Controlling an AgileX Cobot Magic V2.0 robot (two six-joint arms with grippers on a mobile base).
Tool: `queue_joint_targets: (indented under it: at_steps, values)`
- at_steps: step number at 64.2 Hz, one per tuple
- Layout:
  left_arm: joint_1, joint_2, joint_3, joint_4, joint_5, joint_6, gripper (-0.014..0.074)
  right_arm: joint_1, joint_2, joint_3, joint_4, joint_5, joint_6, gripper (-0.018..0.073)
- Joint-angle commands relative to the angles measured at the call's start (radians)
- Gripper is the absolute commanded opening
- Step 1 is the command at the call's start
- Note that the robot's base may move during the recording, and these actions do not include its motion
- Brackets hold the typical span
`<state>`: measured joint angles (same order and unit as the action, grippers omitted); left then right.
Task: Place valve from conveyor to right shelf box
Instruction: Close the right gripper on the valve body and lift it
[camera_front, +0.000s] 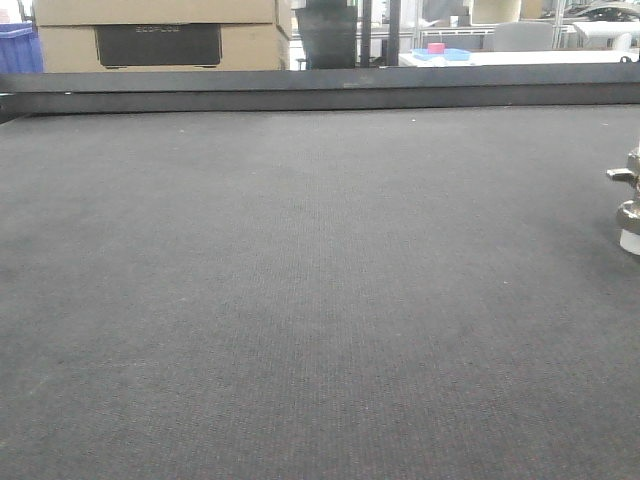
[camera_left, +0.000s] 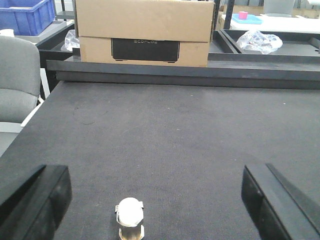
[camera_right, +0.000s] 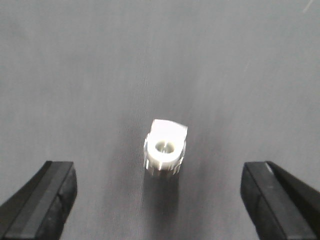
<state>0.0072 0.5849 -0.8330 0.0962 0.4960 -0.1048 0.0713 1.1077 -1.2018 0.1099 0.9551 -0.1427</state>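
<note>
The conveyor (camera_front: 300, 280) is a wide dark grey woven belt with a dark rail (camera_front: 320, 88) along its far edge. The valve (camera_front: 629, 205), shiny silver with a whitish base, stands upright at the right edge of the front view. My right gripper (camera_right: 157, 192) is open above the belt, and the valve (camera_right: 165, 147) sits just ahead of its black fingers (camera_right: 42, 200), apart from them. My left gripper (camera_left: 156, 195) is open. A whitish-topped fitting (camera_left: 130, 216) stands on the belt (camera_left: 165, 130) between its fingers (camera_left: 40, 200), untouched. I cannot tell if it is the same valve.
Behind the rail stands a cardboard box (camera_left: 145, 31) with a black label. A blue crate (camera_left: 27, 15) is at the far left and a grey chair (camera_left: 17, 80) stands beside the belt's left edge. Dark trays with a plastic bag (camera_left: 259, 40) are at the back right.
</note>
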Motion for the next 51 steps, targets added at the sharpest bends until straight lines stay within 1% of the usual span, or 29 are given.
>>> queue_joint_targets:
  at_steps: [1, 4, 9, 20, 39, 51]
  values:
    - [-0.013, 0.002, -0.009, 0.002, -0.004, 0.000, 0.0598, 0.001, 0.104, -0.108, -0.006, 0.138, -0.012, 0.0537]
    - [-0.018, 0.002, -0.009, 0.002, -0.004, 0.000, 0.0598, 0.001, 0.157, -0.151, -0.006, 0.182, -0.012, 0.0537]
    - [-0.024, 0.002, -0.009, 0.002, -0.004, 0.000, 0.0598, 0.001, 0.228, -0.195, -0.006, 0.216, -0.012, 0.0537]
    - [-0.025, 0.002, -0.009, 0.002, -0.004, 0.000, 0.0598, 0.001, 0.358, -0.212, -0.006, 0.227, -0.012, 0.0537]
    - [-0.025, 0.002, -0.009, 0.002, -0.004, 0.000, 0.0598, -0.001, 0.539, -0.212, -0.008, 0.189, -0.012, 0.0537]
    - [-0.025, 0.002, -0.009, 0.002, -0.002, 0.000, 0.0598, -0.001, 0.621, -0.212, -0.038, 0.171, -0.012, 0.0537]
